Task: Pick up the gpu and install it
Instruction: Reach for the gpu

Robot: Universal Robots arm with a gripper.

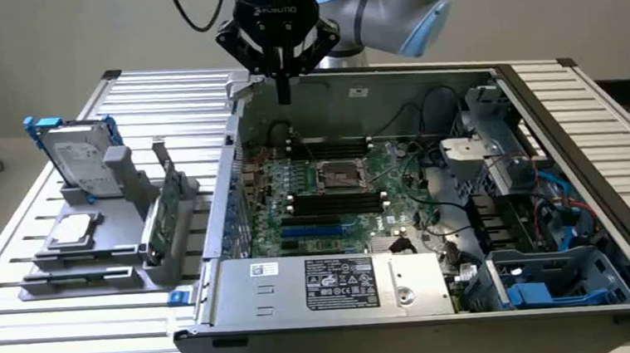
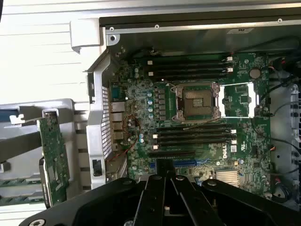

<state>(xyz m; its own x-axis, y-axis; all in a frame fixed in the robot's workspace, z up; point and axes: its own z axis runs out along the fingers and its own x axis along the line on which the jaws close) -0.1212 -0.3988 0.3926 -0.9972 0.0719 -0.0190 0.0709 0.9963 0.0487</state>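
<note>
Gpu (image 1: 160, 214) stands upright, well apart from the closed gripper (image 1: 282, 89).

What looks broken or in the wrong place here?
Nothing looks broken or spilled. The gpu stands on edge in its gray rack beside the open computer case, not installed yet. The shut pincer hovers over the case, empty.

Exterior view: high, angled down across desk (image 1: 38, 346) and open computer case (image 1: 398, 87). Wrist view: closer, straight down onto the same motherboard (image 2: 141, 101).
</note>
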